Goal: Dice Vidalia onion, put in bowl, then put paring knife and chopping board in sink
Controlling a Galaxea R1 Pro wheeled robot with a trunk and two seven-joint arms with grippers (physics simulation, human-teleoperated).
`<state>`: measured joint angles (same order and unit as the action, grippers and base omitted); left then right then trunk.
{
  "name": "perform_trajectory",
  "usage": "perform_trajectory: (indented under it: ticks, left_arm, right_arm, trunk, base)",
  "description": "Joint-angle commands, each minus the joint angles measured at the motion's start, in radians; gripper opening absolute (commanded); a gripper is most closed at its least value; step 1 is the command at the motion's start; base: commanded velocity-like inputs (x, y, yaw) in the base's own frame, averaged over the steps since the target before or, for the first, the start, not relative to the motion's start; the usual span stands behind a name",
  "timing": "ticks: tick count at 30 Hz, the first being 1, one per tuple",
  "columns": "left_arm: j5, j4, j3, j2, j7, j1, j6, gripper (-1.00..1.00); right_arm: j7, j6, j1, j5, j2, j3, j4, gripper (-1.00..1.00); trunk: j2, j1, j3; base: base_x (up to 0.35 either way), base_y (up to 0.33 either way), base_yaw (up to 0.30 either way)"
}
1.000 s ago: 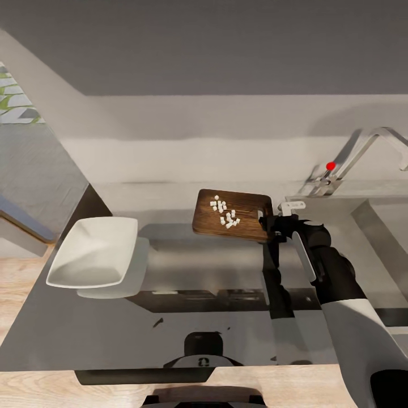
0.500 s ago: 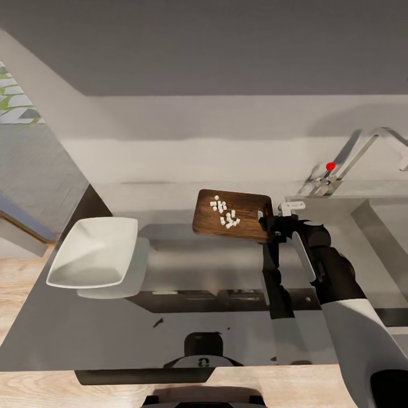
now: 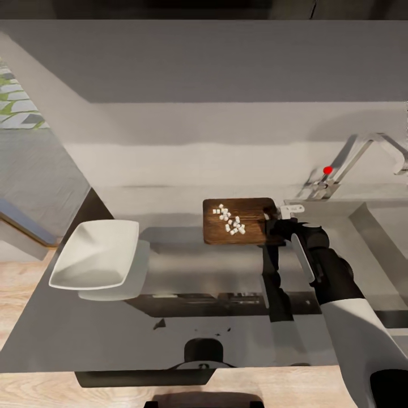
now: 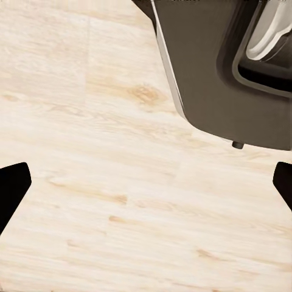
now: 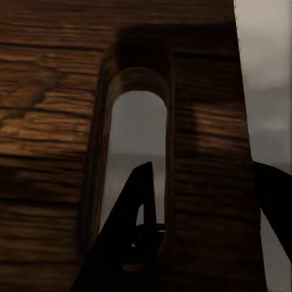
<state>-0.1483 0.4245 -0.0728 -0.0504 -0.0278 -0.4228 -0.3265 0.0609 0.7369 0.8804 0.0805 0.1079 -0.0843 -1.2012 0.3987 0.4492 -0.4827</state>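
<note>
Already diced, white onion pieces (image 3: 231, 221) lie on the chopping board (image 3: 226, 238), its handle end pinched between the right gripper (image 3: 273, 225) jaws. Well aside, the bowl (image 3: 96, 255) looks empty; tipping and sink steps seem left.

A: What's diff vs. a sec ago?

B: Chopping board (image 3: 238, 222) now sits squarer to the counter edge, less tilted; it was skewed before. Right gripper (image 3: 273, 228), clamped on its handle end, has turned it a bit.

A: Diced onion (image 3: 230, 220)?

B: Bits went w/ the board, still in much the same arrangement.

A: Anything else?

B: Head cam tipped slightly, whole view shifted.
</note>
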Motion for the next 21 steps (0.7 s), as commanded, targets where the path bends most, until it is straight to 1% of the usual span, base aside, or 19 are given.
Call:
perform_trajectory:
  ticks: [1,12,21]
  left_arm:
    - [-0.004,0.002,-0.004,-0.001,-0.003,-0.001,0.000,1.00]
    - [-0.004,0.002,-0.004,-0.001,-0.003,-0.001,0.000,1.00]
    - [-0.004,0.002,-0.004,-0.001,-0.003,-0.001,0.000,1.00]
  right_arm:
    - [-0.004,0.009,0.000,0.016,0.001,-0.002,-0.001,-1.00]
    - [-0.006,0.012,0.000,0.016,0.001,-0.002,-0.009,-1.00]
    - [-0.006,0.013,0.000,0.019,0.001,-0.002,-0.009,-1.00]
  trunk:
    - [0.001,0.001,0.000]
    - [0.001,0.001,0.018]
    - [0.001,0.001,0.032]
  base:
    - [0.000,0.000,0.000]
    - [-0.010,0.003,0.000]
    - [-0.242,0.118,0.000]
